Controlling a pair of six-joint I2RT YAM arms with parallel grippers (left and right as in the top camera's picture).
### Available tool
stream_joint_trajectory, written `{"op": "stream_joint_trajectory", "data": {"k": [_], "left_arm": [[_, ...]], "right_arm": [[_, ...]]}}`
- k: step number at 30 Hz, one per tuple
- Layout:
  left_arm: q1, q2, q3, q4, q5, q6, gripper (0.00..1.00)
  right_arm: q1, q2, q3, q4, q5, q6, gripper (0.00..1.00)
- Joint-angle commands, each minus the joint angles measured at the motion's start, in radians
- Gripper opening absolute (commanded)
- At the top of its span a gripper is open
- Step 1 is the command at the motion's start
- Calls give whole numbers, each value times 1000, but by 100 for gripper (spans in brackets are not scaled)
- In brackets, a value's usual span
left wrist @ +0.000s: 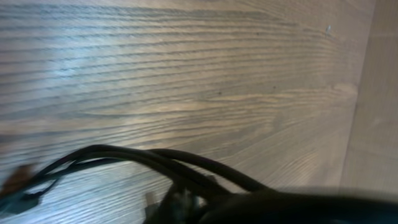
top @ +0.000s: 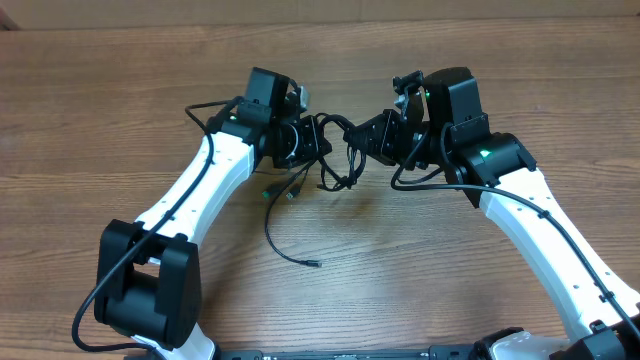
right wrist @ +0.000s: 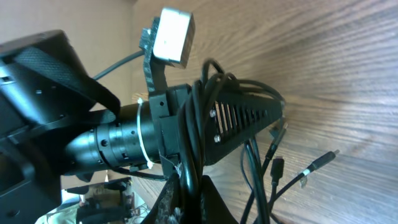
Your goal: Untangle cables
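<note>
We find the cables [left wrist: 155, 162] blurred and cut off at the lower edge of the left wrist view. From overhead, they hide the tips of the left gripper [top: 318, 148] and right gripper [top: 362, 140]; the plugs [top: 283, 190] just below the cables are too small to identify

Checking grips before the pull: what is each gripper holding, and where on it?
The left gripper and right gripper both pinch the cables at the tangled middle; plug ends are free.

The left arm [top: 205, 175] and right arm [top: 540, 220] reach in from the near edge, elbows out, wrists turned toward each other. The left claw [top: 324, 140] has its jaws together. The right claw [top: 364, 136] faces it, near tip to tip, pinched on the cables [top: 340, 168].
</note>
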Motion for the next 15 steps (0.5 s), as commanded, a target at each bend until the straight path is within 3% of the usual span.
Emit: {"op": "stream_joint_trajectory", "data": {"k": [1, 5, 10, 13, 15], "left_arm": [[24, 6, 15, -5, -8, -27, 4], [77, -38, 98, -129, 13, 80, 4], [89, -136, 169, -309, 21, 326, 4], [89, -183, 169, -371, 19, 430, 4], [90, -209, 169, -415, -24, 485, 4]], "right_arm": [[3, -8, 2, -36, -3, -46, 4], [2, -8, 2, -130, 124, -44, 4], [2, -8, 2, -196, 272, -66, 6], [2, -8, 2, -196, 244, -177, 29], [2, -8, 4, -196, 183, -285, 52]]}}
